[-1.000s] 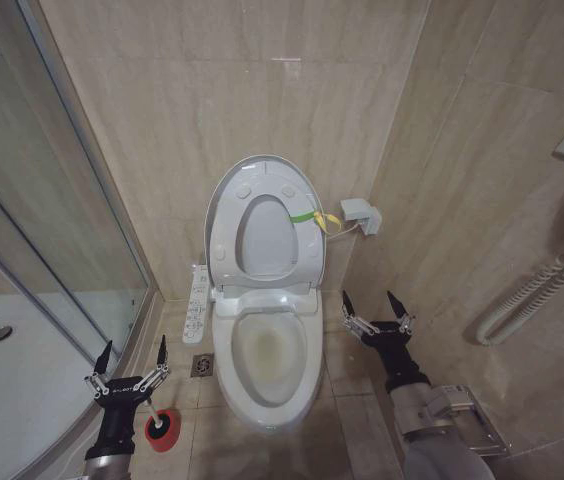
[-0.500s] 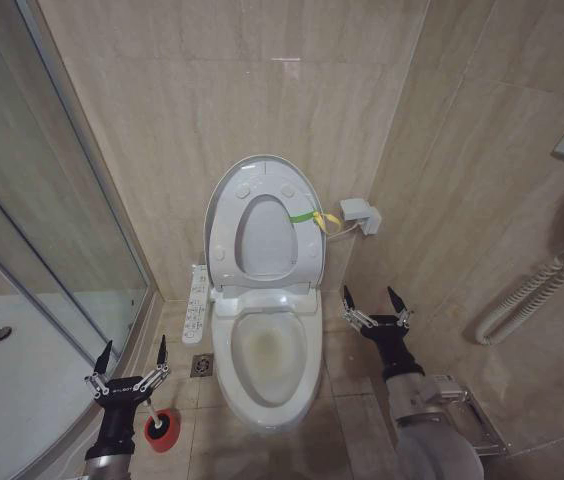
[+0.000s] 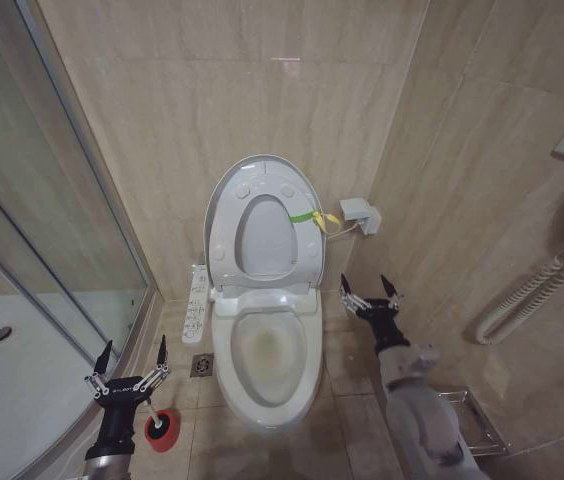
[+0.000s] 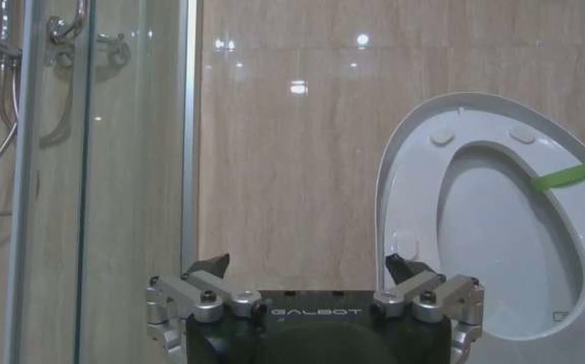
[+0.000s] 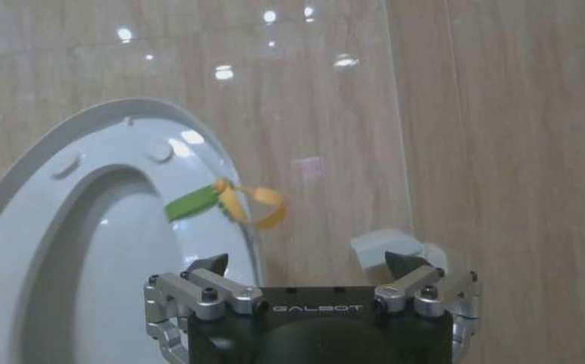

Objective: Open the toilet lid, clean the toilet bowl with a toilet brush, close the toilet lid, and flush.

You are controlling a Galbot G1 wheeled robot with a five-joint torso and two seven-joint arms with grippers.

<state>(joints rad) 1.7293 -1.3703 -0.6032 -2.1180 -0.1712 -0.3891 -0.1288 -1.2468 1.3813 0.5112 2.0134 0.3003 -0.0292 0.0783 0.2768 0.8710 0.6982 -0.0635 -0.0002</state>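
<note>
The toilet lid (image 3: 265,240) stands upright against the back wall with the ring seat (image 3: 224,240) raised in front of it and a yellow-green strap (image 3: 307,216) at its right edge. Below lies the open toilet bowl (image 3: 262,352), faintly brown inside. The toilet brush (image 3: 162,428) stands in its red holder on the floor, left of the bowl. My left gripper (image 3: 133,348) hovers open just above and left of the brush. To the right of the bowl, my right gripper (image 3: 364,284) is open at rim height. The wrist views show the left gripper (image 4: 308,265), the lid (image 4: 495,227), the right gripper (image 5: 308,264) and the strap (image 5: 196,201).
A glass shower screen (image 3: 72,200) and white shower tray (image 3: 22,370) fill the left. A control panel (image 3: 196,305) hangs off the bowl's left side above a floor drain (image 3: 202,365). On the right are a white wall box (image 3: 359,212), a hose (image 3: 532,295) and a metal rack (image 3: 462,410).
My right arm has reached forward and slightly left, bringing its open gripper closer to the bowl's right side. The left arm, brush and lid have not moved.
</note>
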